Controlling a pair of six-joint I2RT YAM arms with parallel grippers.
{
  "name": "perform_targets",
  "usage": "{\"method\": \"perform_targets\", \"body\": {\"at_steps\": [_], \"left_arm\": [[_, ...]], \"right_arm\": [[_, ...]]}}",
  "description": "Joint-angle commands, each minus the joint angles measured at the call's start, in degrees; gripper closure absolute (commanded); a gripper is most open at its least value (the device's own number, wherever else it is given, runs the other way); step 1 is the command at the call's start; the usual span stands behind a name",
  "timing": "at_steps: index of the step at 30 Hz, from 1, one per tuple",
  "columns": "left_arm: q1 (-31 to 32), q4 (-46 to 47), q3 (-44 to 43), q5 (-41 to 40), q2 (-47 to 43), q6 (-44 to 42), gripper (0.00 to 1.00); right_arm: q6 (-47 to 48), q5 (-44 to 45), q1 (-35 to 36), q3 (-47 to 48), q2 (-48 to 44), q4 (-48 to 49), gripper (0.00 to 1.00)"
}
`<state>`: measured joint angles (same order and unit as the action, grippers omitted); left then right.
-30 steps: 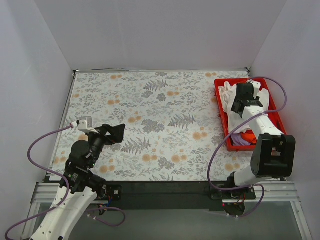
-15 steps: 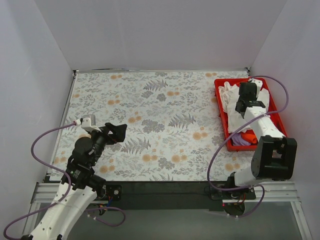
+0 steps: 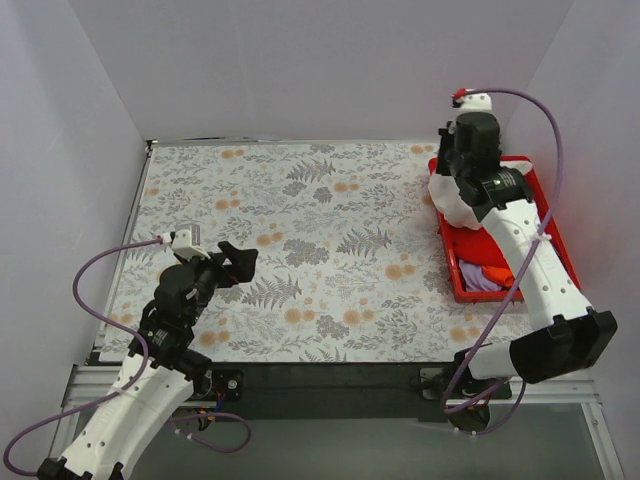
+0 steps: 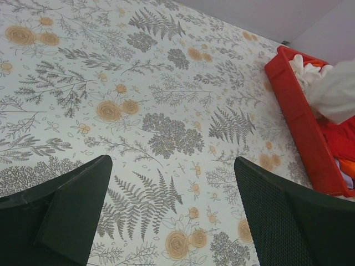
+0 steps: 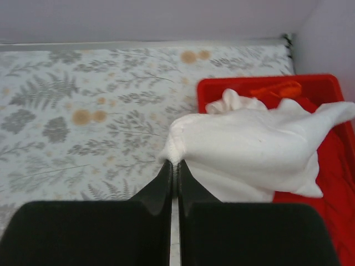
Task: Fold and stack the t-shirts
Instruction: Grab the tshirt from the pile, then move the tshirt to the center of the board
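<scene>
The white t-shirt [image 3: 455, 200] hangs bunched over the far left corner of the red tray [image 3: 452, 268], lifted by one pinched edge. My right gripper [image 3: 446, 178] is shut on that edge, and in the right wrist view its gripper [image 5: 175, 164] holds a small fold of the white t-shirt [image 5: 249, 147] between its fingertips. A piece of red t-shirt [image 3: 497, 272] lies at the tray's near end, mostly hidden. My left gripper [image 3: 238, 262] hovers open over the near left of the tablecloth; in its wrist view the gripper [image 4: 172, 166] has nothing between its fingers.
The floral tablecloth [image 3: 310, 230] covers the table. The red tray [image 5: 327, 166] stands along the right edge, with a purple cloth [image 3: 478, 281] at its near end. White walls close in the back and both sides.
My right gripper has shut on the white t-shirt and risen, pulling it up and towards the tray's far left corner. The left arm has shifted slightly.
</scene>
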<state>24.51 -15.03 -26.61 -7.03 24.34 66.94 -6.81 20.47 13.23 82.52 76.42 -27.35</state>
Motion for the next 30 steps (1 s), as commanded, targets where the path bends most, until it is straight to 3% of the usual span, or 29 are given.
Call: {"method": "perform_targets", "body": {"at_steps": [1, 10, 15, 18, 23, 26, 30], "left_arm": [[0.1, -0.97, -1.95, 0.08, 1.67, -0.4, 0.08], [0.1, -2.11, -2.57, -0.09, 2.12, -0.05, 0.08], [0.18, -2.99, -2.48, -2.2, -0.07, 0.65, 0.08], [0.18, -3.6, -2.48, -3.34, -0.61, 1.18, 0.08], [0.18, -3.87, -2.48, -3.08, 1.76, 1.79, 0.08], [0.1, -3.78, -3.36, -2.82, 7.01, 2.06, 0.07], [0.1, -3.43, -6.52, -2.38, 14.57, 2.85, 0.06]], "right_arm": [[1.71, -0.25, 10.56, 10.6, 4.51, -0.86, 0.99], [3.9, 0.09, 36.22, 34.71, 27.27, 2.39, 0.98], [3.47, -1.48, 40.38, 40.79, 34.49, 2.48, 0.41], [4.08, 2.97, 40.64, 35.03, 31.69, 2.66, 0.3], [4.53, 7.31, 36.61, 18.58, 20.63, 3.71, 0.29], [2.68, 3.11, 30.11, 5.14, 13.26, 5.81, 0.29], [1.54, -11.54, 17.57, -7.27, 8.92, 13.36, 0.3]]}}
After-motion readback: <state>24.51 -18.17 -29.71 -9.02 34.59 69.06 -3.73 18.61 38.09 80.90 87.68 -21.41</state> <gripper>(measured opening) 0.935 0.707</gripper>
